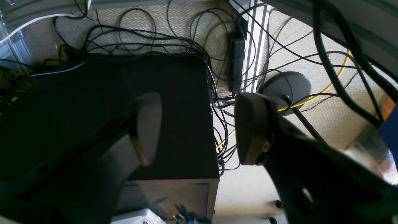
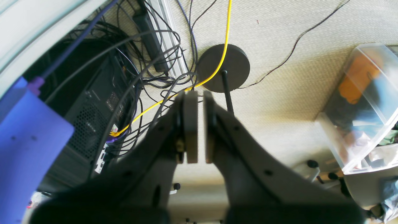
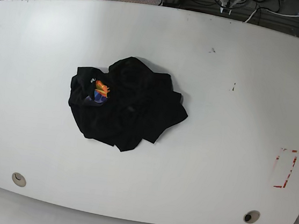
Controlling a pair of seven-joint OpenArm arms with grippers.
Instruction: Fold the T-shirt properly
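Black cotton lies bunched in a loose heap on the white counter (image 3: pixel 234 127): the T-shirt (image 3: pixel 128 107) sits left of the middle in the base view, roughly midway between the far and near edges, crumpled, with its small orange, yellow and blue print (image 3: pixel 101 92) turned up near the heap's left side. No sleeve or hem is laid out flat, so folding looks not yet begun; the garment would first need spreading.

Neither arm shows over the counter. Both wrist cameras look down past its edge onto beige carpet, tangled cables (image 1: pixel 174 43) and a round stand base (image 2: pixel 224 67), which suggests the arms are parked clear of the work area. The left hand (image 1: pixel 199 127) stands open, its pads wide apart with nothing between them. The right hand (image 2: pixel 197 124) is closed, its pads nearly meeting on nothing.

My guess is that this resting pose keeps the overhead view clear, leaving the shirt fully visible for choosing a first grasp, probably a shoulder or hem edge.
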